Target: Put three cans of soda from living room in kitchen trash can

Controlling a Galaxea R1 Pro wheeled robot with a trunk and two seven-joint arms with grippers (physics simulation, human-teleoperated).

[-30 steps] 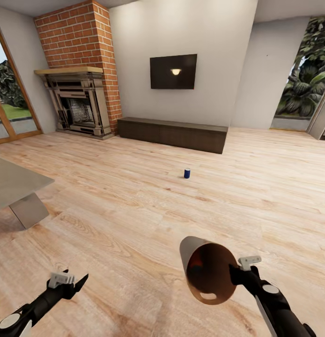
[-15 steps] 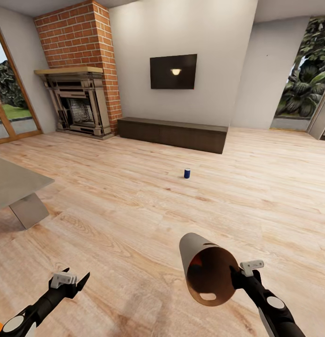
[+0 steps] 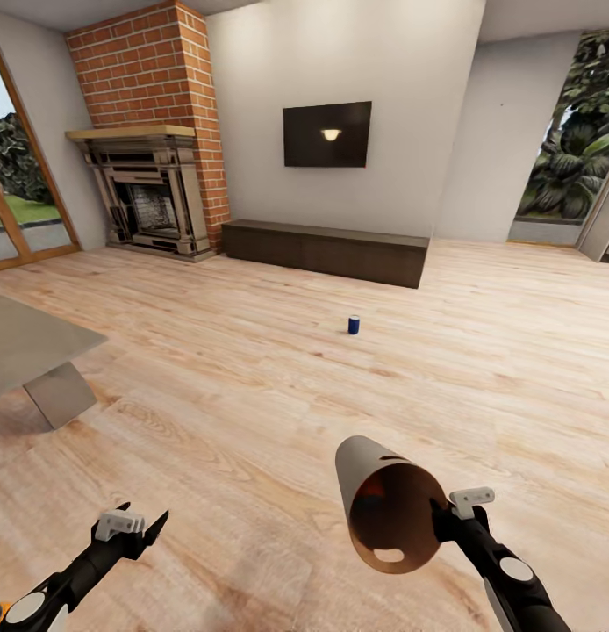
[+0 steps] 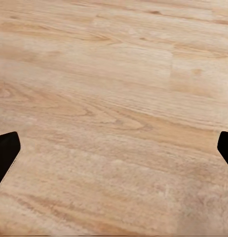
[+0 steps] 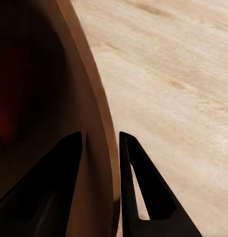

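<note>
A dark blue can of soda (image 3: 354, 325) stands upright on the wooden floor in the living room, well ahead of both arms. My right gripper (image 3: 438, 518) is shut on the rim of the tash can (image 3: 388, 505), which is held off the floor and tipped, its coppery inside facing the head camera. In the right wrist view the fingers (image 5: 136, 190) pinch the tash can wall (image 5: 92, 103). A reddish-orange patch (image 3: 364, 509) shows deep inside; I cannot tell what it is. My left gripper (image 3: 139, 529) hangs open and empty over bare floor, also seen as the left gripper (image 4: 114, 153).
A stone coffee table (image 3: 32, 347) juts in at the left. A long dark low cabinet (image 3: 326, 250) runs along the far wall under a TV (image 3: 327, 133), with a brick fireplace (image 3: 151, 189) to its left. Open wooden floor lies between me and the blue can.
The whole view has shifted a few pixels to the right, so the camera moved. The right arm with the tash can has sunk slightly lower.
</note>
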